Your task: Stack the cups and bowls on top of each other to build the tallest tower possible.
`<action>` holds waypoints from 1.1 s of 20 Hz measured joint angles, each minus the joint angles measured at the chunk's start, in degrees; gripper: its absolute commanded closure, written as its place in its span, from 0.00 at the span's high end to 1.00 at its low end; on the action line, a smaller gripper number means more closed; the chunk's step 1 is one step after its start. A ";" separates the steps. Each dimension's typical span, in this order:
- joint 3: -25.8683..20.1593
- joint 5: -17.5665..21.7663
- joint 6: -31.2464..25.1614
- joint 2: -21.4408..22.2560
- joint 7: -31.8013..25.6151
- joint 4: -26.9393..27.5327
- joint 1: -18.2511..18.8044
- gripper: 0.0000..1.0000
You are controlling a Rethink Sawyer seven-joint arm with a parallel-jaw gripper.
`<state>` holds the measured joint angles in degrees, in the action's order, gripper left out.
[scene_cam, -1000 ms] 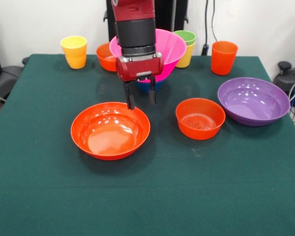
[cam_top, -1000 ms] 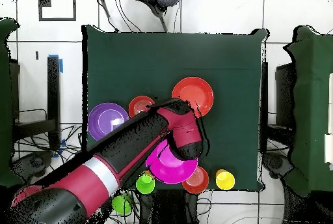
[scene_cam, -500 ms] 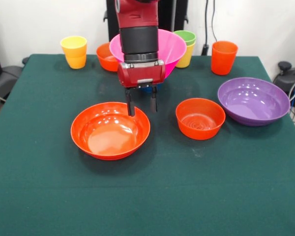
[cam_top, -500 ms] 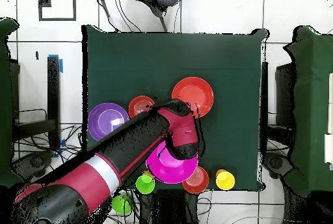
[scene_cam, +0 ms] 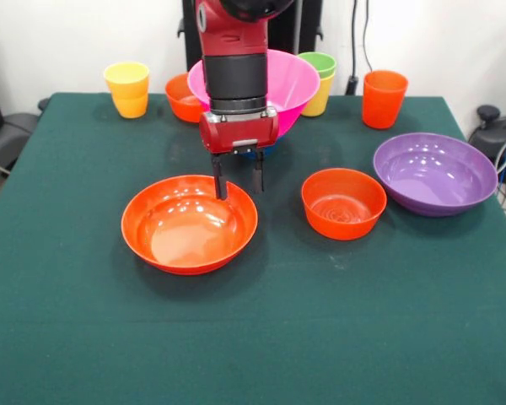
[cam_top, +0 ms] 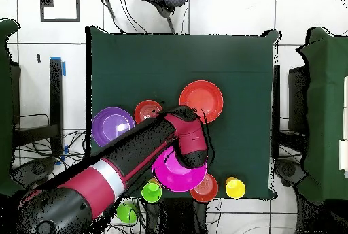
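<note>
I had the claw (scene_cam: 237,180) released, its two dark fingers spread and pointing down astride the far rim of the wide glossy orange plastic bowl (scene_cam: 189,224), one finger inside the rim and one outside, gripping nothing yet as far as I could judge. My worry was the pinch: a thin, sloped, slick rim could slide out as the fingers closed, or the bowl could tip and swing on the lift. Directly behind the claw sat the big deep pink plastic bowl (scene_cam: 288,84), with a small blue bowl (scene_cam: 255,150) under it that I could barely make out past the wrist; a careless rise could knock that pair. To the side of the claw stood the small orange bowl (scene_cam: 343,202), apart on the green worktop (scene_cam: 253,337), and beyond it the wide purple bowl (scene_cam: 434,172). From overhead the arm covered the claw partly, so finger contact with the rim stayed uncertain.
</note>
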<state>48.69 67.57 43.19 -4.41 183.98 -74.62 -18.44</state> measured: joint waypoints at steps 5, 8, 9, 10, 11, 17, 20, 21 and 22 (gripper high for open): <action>0.01 2.62 0.00 -1.24 0.00 0.01 -0.47 1.00; 0.01 2.85 -0.01 -1.75 0.00 0.01 -0.48 1.00; 0.02 2.85 -0.01 -1.89 0.00 0.02 -0.48 1.00; 0.02 2.85 -0.01 -2.06 0.00 0.02 -0.48 1.00; 0.02 2.85 -0.01 -2.09 0.00 0.02 -0.48 1.00; 0.02 2.77 -0.01 -2.11 0.00 0.02 -0.48 1.00; 0.02 2.77 -0.01 -2.11 -0.01 0.02 -0.44 1.00; 0.02 2.77 -0.01 -2.11 -0.01 0.02 -0.43 1.00; 0.02 2.77 -0.01 -2.11 -0.01 0.02 -0.40 1.00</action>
<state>48.71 70.34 43.18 -6.52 183.97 -74.60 -18.84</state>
